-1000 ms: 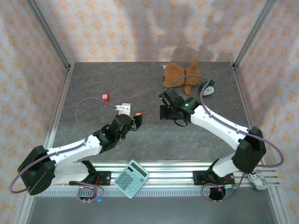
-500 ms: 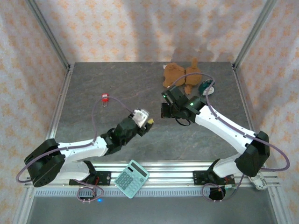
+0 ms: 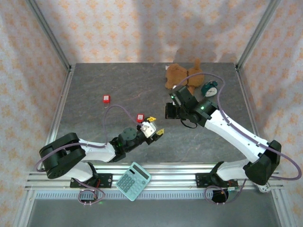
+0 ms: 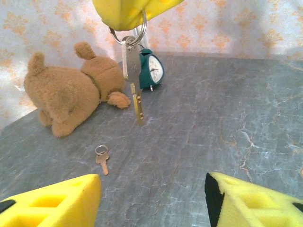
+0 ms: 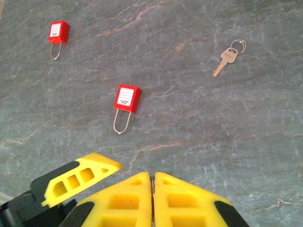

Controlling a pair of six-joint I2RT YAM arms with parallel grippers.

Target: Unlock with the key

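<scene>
Two red padlocks lie on the grey stone-patterned table (image 3: pixel 94 80). The far padlock (image 3: pixel 106 99) is out toward the left side, and the near padlock (image 3: pixel 140 117) is just beside the left claw's far fingertip. Each has a white label on its body, with print too small to read, and a thin wire shackle.

Two sets of keys show. One loose key (image 5: pixel 227 57) on a small split ring lies flat on the table, well apart from both padlocks. The hanging key (image 4: pixel 127 59) dangles from a ring pinched at the tip of the right claw (image 5: pixel 152 182). Whether one or two blades hang on that ring I cannot tell.

The right claw's yellow fingers are pressed fully together on the ring, and it hangs above the table with the near padlock ahead of it.

The left claw (image 3: pixel 155 125) stands partly spread, its two yellow fingers (image 4: pixel 52 201) well apart with nothing between them, pointing toward the hanging key.

One brown teddy bear (image 3: pixel 182 75) lies at the back of the table. One small teal alarm clock (image 3: pixel 209 88) stands just beside it on the right, its dial numerals too small to read.

One pale green calculator (image 3: pixel 133 180) rests on the metal rail at the near edge, between the two arm bases.
</scene>
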